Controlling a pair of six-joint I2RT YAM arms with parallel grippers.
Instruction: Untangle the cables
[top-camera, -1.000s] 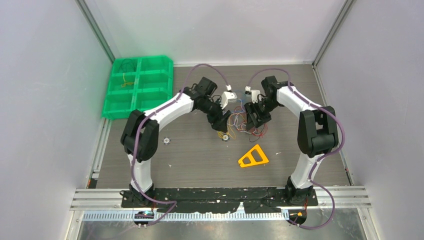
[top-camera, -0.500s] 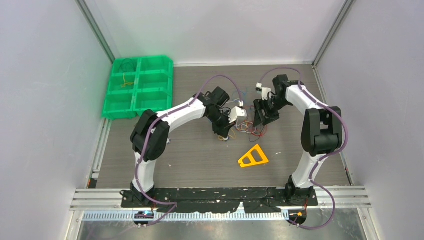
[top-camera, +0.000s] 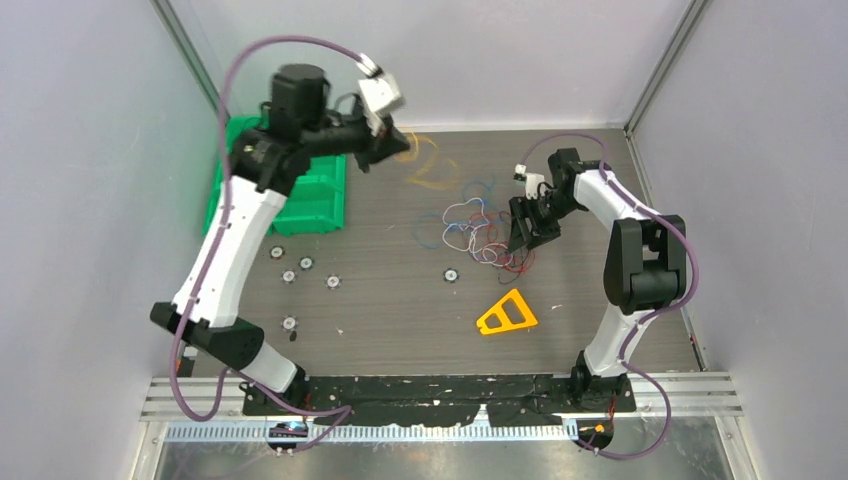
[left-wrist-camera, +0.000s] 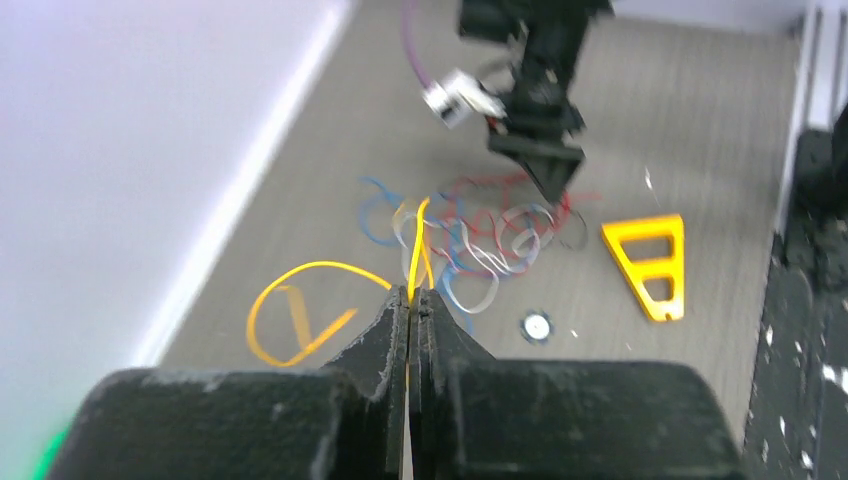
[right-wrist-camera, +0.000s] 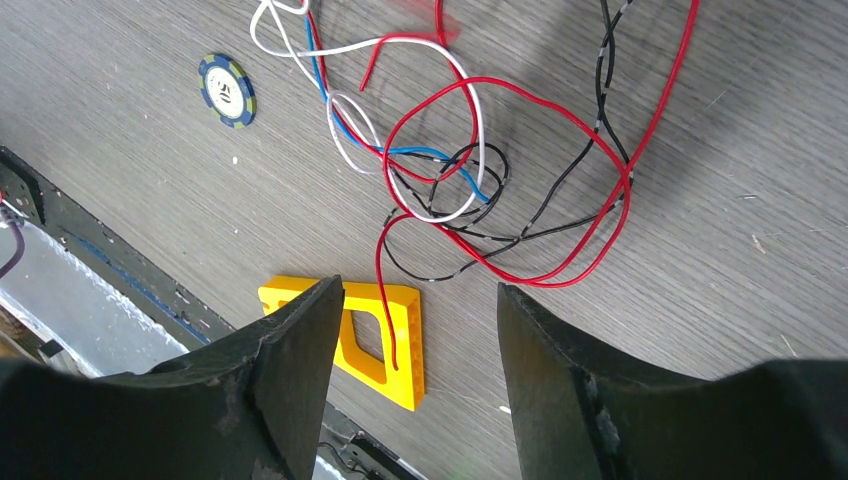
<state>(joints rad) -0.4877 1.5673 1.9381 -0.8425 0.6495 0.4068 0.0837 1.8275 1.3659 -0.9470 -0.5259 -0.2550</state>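
Far left, raised: left gripper, jaws pressed together, pinching a thin yellow-orange wire that trails down toward the heap. The other thin cables, red, white, blue and black, lie knotted mid-way across the grey wood-grain tabletop. The right gripper hangs just over the heap's right edge, jaws spread, holding nothing.
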